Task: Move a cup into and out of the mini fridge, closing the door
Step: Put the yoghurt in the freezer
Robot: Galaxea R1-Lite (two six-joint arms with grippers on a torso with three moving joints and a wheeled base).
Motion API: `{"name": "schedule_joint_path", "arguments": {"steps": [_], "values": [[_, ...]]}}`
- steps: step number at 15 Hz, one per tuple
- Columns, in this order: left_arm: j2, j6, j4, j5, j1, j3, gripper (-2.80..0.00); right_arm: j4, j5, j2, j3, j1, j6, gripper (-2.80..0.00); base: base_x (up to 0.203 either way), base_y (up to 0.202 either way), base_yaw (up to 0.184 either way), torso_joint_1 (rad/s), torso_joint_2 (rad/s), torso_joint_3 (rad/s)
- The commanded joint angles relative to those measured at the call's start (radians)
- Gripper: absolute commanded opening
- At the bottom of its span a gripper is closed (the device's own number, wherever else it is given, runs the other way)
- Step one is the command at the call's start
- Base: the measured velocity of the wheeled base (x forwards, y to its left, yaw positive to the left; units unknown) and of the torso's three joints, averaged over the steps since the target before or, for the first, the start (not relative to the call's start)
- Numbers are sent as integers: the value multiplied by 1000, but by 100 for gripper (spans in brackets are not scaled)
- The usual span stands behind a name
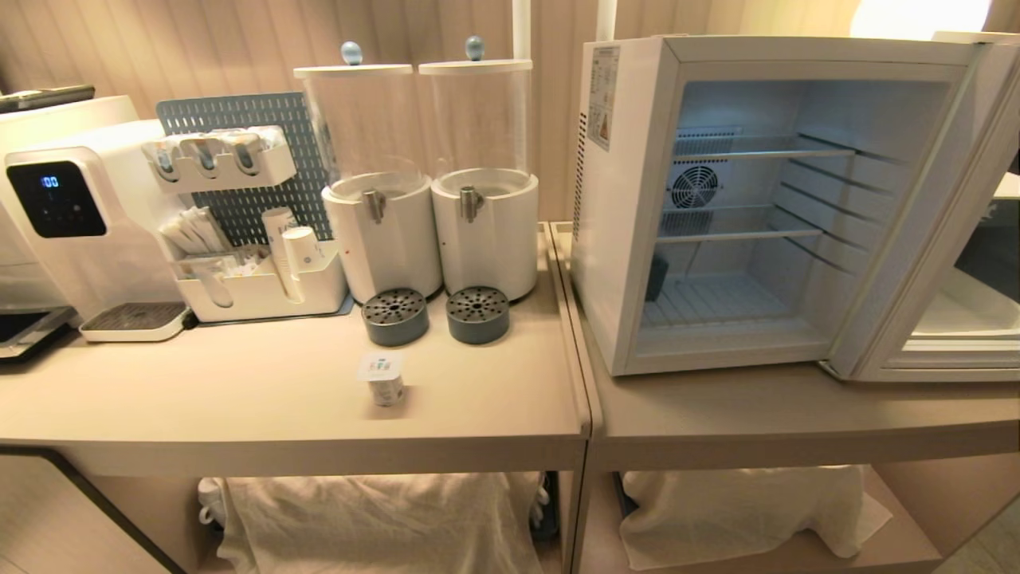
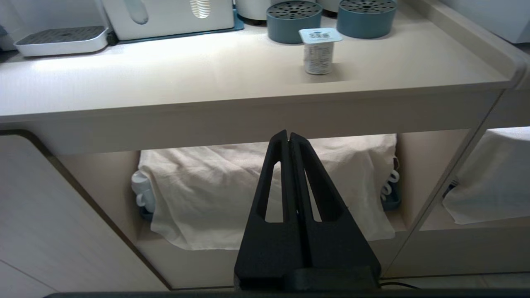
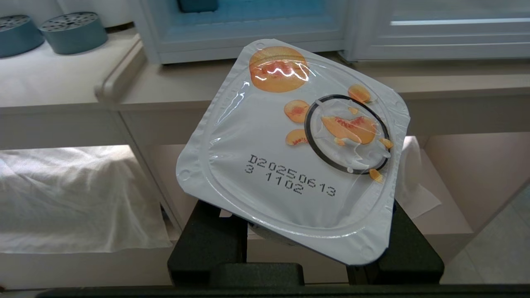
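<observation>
Below the beige bench (image 3: 265, 87), the right gripper (image 3: 306, 244) clamps a foil-lidded peach yoghurt cup (image 3: 290, 149), ready for the open white mini fridge (image 1: 637, 199); left gripper (image 2: 290, 138) closed, empty

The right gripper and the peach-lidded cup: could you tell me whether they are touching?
Touching. The right wrist view shows the peach-lidded cup clamped between the right gripper's black fingers.

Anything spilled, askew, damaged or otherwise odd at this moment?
No spills or damage. The mini fridge stands with its door swung wide and bare shelves. One cup sits upright on the counter; a second, peach-lidded cup is tilted in the right end effector, below counter level.
</observation>
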Motion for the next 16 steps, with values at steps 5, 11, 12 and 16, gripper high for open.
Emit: {"name": "schedule_joint_path", "arguments": {"steps": [5,11,12,16], "values": [[0,-3,-6,-3,0,3,-280,1,1,2,0,0,1,-280,0,-190,-2,-1,3,1],[0,1,-1,-1,0,1,-280,1,2,2,1,0,-1,-280,17,-40,-1,2,1,1],[0,-2,-6,-3,0,3,-280,1,2,2,0,0,-2,-280,168,-5,4,-2,-3,2],[0,-2,-6,-3,0,3,-280,2,28,21,-107,0,-5,-280,54,0,0,5,10,-1]]}}
